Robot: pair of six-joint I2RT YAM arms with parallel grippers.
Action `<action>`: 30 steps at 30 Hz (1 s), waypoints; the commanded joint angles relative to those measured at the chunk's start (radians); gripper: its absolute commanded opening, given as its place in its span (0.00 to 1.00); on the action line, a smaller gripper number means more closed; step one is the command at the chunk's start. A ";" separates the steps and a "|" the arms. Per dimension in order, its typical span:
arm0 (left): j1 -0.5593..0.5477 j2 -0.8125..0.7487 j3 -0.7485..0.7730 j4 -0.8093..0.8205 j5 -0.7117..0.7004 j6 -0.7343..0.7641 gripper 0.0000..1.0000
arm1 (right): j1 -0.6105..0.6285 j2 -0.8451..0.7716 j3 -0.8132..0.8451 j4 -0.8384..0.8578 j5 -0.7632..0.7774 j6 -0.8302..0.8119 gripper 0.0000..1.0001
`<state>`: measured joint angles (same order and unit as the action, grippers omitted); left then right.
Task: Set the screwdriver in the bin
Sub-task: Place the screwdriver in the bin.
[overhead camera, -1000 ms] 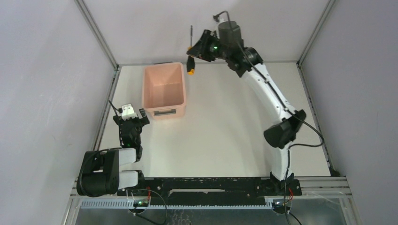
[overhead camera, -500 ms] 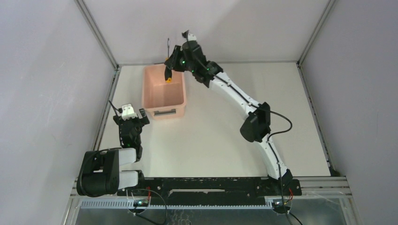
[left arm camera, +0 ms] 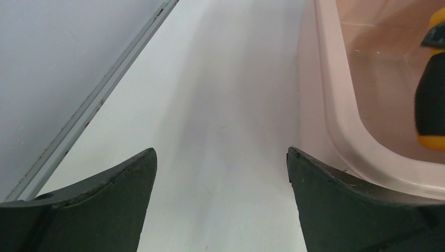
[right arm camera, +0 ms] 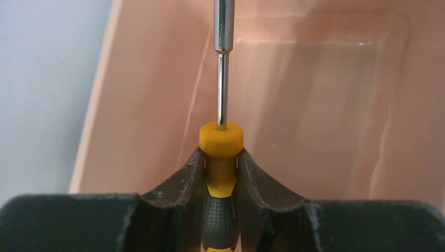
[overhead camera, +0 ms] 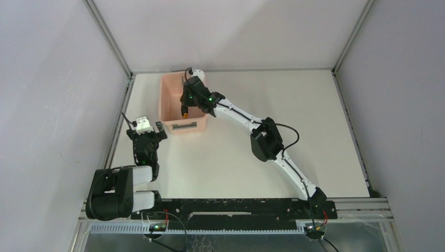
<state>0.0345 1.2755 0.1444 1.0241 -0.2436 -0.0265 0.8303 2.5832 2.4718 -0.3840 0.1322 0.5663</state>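
My right gripper (right arm camera: 221,157) is shut on the screwdriver (right arm camera: 221,139), pinching its orange-and-black handle; the thin metal shaft points away from the wrist over the floor of the bin (right arm camera: 315,105). From above, the right gripper (overhead camera: 187,102) reaches into the salmon-pink bin (overhead camera: 167,97) at the table's back left, with the screwdriver (overhead camera: 184,111) inside the walls. The left wrist view catches the screwdriver handle (left arm camera: 431,105) in the bin (left arm camera: 336,115). My left gripper (left arm camera: 221,157) stands open over bare table beside the bin's near left corner; from above, the left gripper (overhead camera: 147,137) is there too.
The left wall's metal rail (left arm camera: 94,100) runs close along the left arm. White walls close the table at the back and sides. The right arm stretches diagonally across the table's middle (overhead camera: 265,139).
The right arm has swung left and down from behind the bin, carrying the screwdriver from above the back rim to inside the bin. The left arm has not moved.
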 commanded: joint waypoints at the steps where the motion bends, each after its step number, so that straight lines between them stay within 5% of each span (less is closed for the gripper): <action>1: -0.006 -0.014 0.047 0.036 0.000 0.010 0.98 | 0.018 0.011 0.050 0.063 0.045 0.028 0.11; 21: -0.006 -0.015 0.047 0.036 0.001 0.010 0.98 | 0.047 0.010 0.009 0.002 0.050 0.053 0.43; 30: -0.005 -0.015 0.047 0.036 0.001 0.010 0.98 | 0.039 -0.270 -0.067 -0.007 -0.001 -0.082 0.50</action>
<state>0.0345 1.2755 0.1444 1.0241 -0.2436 -0.0265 0.8680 2.5748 2.4371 -0.4236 0.1547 0.5797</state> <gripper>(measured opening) 0.983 0.490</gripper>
